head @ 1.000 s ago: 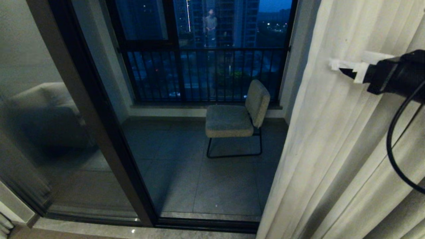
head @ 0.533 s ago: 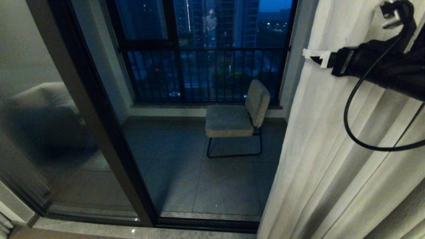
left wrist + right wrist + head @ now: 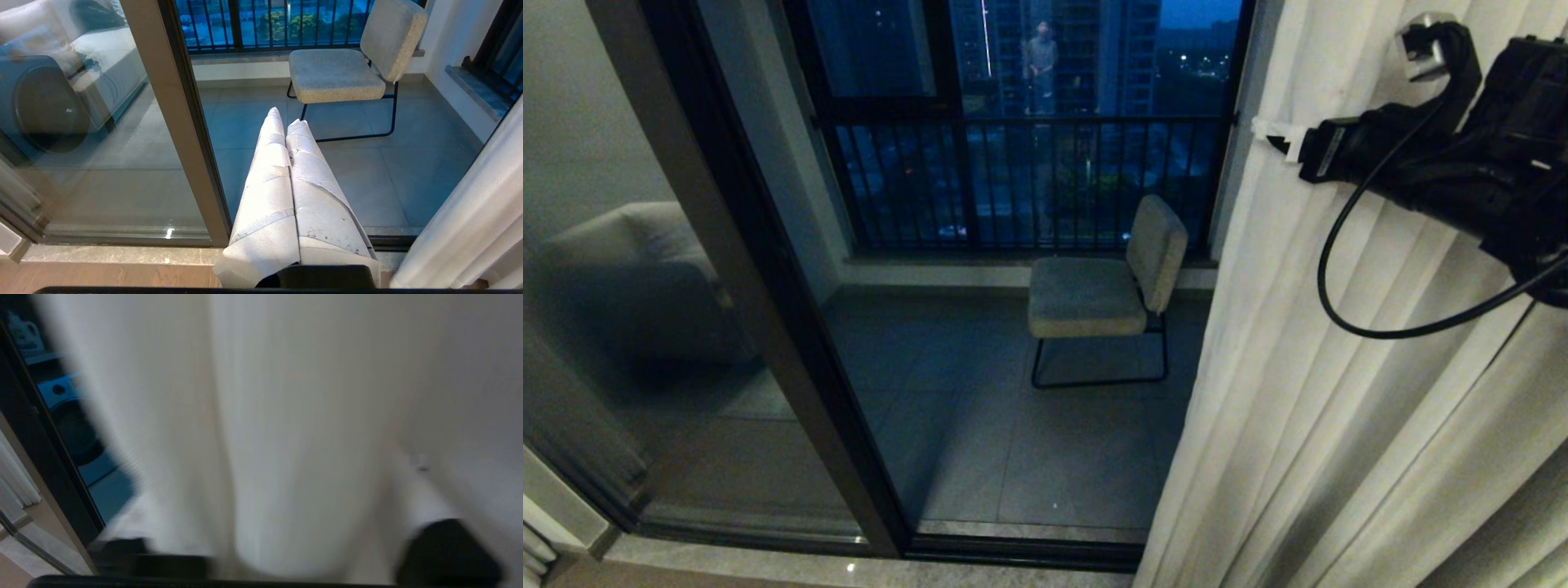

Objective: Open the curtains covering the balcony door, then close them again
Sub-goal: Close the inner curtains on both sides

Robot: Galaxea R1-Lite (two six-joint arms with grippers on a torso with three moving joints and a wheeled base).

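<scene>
The curtains (image 3: 1339, 392) hung bunched on the right of my head view, 1 cream pleated panel running from top to floor, its left edge beside the right side of the doorway. The balcony door (image 3: 768, 327) stood on the left, its dark frame slanting down to the sill, a glass pane further left. Between them the opening was uncovered, so I judged the opening half done and the closing half yet to do: the panel would have to be drawn left across the gap.

My right gripper (image 3: 1278, 135) was high at the curtain's left edge, its white-taped tips against the fabric. I could not tell whether its fingers were spread or pinching cloth; the right wrist view showed only blurred cream folds (image 3: 286, 437). My left gripper (image 3: 288, 122) was low and near, facing the balcony, its 2 taped fingers pressed together and holding nothing.

Beyond the doorway, a padded chair (image 3: 1103, 286) stood on the grey tiled floor (image 3: 980, 441), with the black railing (image 3: 1029, 180) behind it. A faint figure (image 3: 1041, 65) showed in the far glass. Nothing appeared to stand in the curtain's path along the sill, though the arm's black cable (image 3: 1347, 269) looped close to the pleats.
</scene>
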